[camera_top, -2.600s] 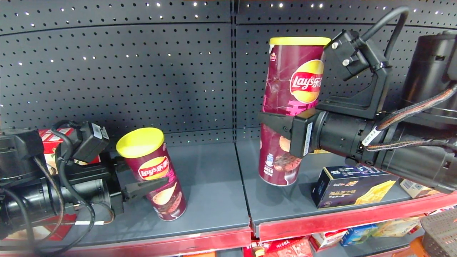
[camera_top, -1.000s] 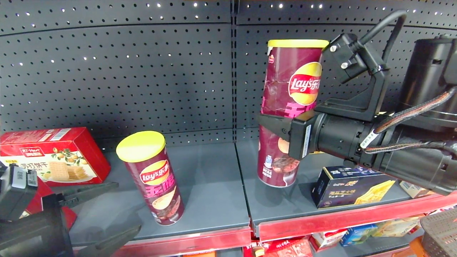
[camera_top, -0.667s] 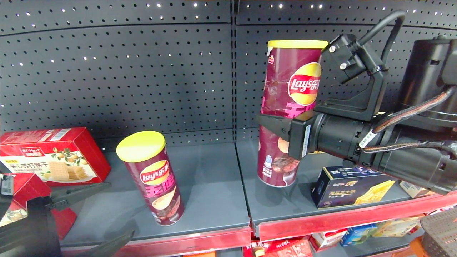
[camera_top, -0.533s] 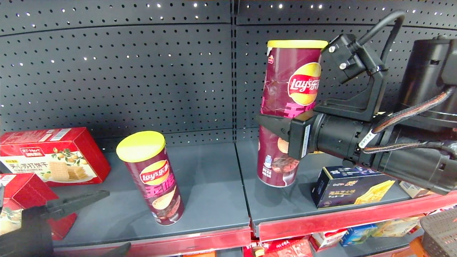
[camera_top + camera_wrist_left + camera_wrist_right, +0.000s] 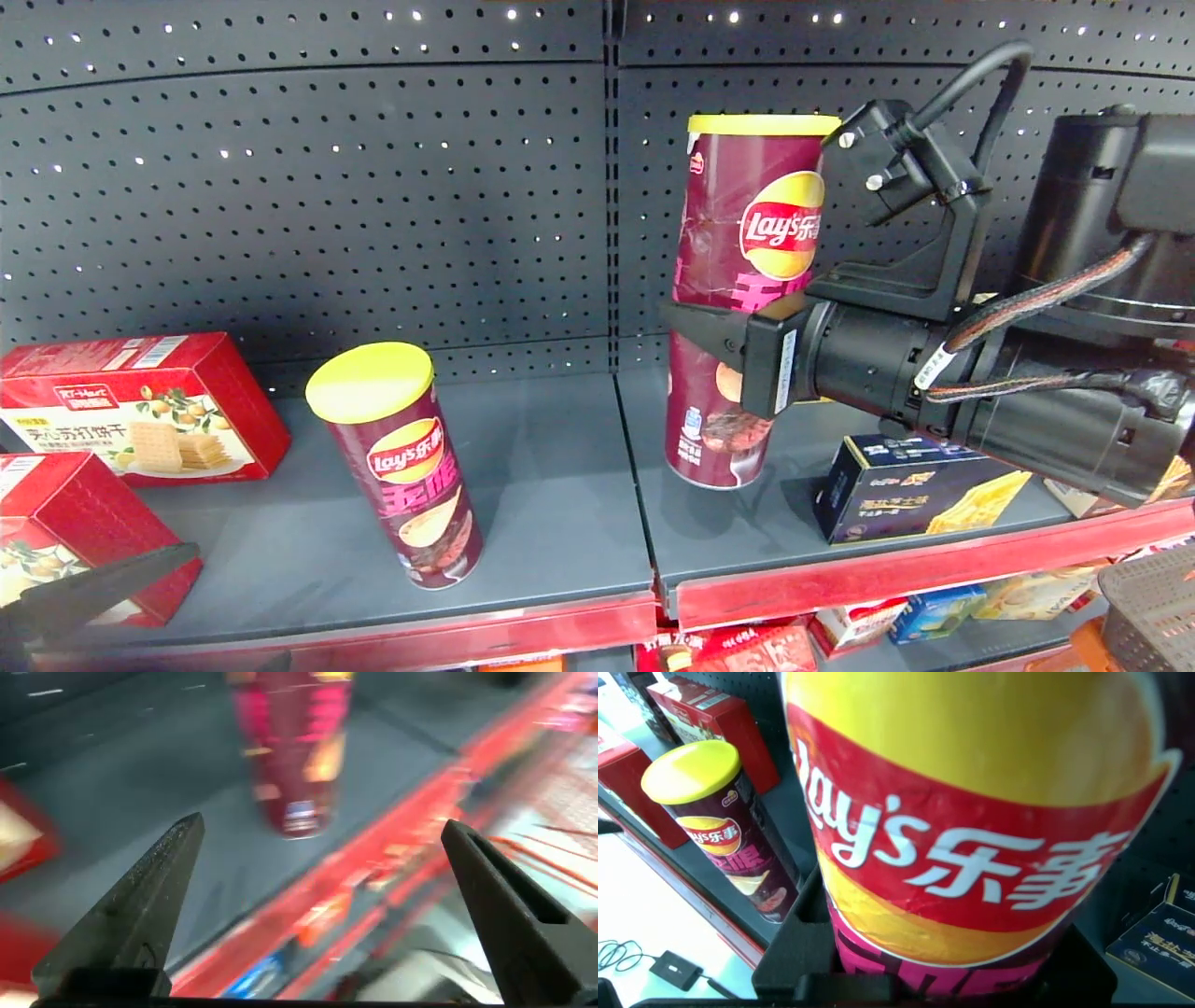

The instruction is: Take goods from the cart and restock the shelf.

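As the restocking job reached its placing step, the right gripper (image 5: 709,331) held a tall maroon chip can (image 5: 747,233) upright over the right section of the shelf (image 5: 551,504). Its jaws were clamped around the can's middle, with the yellow lid uppermost. Whether the can's base touched the shelf board or hung just above it could not be told. The can stood just left of a dark blue box (image 5: 920,485) lying near the shelf's front lip. It was well to the right of a second chip can (image 5: 401,467), which stood on the left section. The next move, by the look of it, called for lowering the can until its base sat flat. The jaws would then need to open and draw back toward the near right without nudging the can or the box beside it. The left gripper (image 5: 322,826) hung low at the near left, in front of the shelf's red edge, with its jaws spread wide and nothing between them. A red biscuit box (image 5: 140,411) lay at the far left, and another red box (image 5: 65,532) lay nearer.
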Available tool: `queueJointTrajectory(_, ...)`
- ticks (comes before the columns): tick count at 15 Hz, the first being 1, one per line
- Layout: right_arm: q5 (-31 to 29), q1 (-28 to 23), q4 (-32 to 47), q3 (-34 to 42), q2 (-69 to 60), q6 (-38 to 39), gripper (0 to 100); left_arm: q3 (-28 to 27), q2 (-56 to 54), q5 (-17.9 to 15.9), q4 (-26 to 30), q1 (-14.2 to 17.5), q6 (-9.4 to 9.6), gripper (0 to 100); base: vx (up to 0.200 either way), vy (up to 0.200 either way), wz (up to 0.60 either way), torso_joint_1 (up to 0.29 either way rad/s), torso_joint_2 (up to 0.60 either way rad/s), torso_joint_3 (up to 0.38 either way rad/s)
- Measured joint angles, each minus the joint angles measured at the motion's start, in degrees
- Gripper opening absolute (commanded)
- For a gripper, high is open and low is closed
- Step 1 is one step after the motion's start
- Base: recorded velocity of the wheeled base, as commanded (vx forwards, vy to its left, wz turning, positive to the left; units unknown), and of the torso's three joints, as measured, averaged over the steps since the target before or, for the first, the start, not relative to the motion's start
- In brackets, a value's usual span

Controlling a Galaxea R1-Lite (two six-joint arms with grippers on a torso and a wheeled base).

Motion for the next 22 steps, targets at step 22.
queueJointTrajectory(22,-0.02,-0.85,-0.07,0.13,0.05,0.00,0,-10.59,28.73,8.12,-6.90,-3.96,13.47,100,0.000,0.000,0.00,0.000,0.00,0.000)
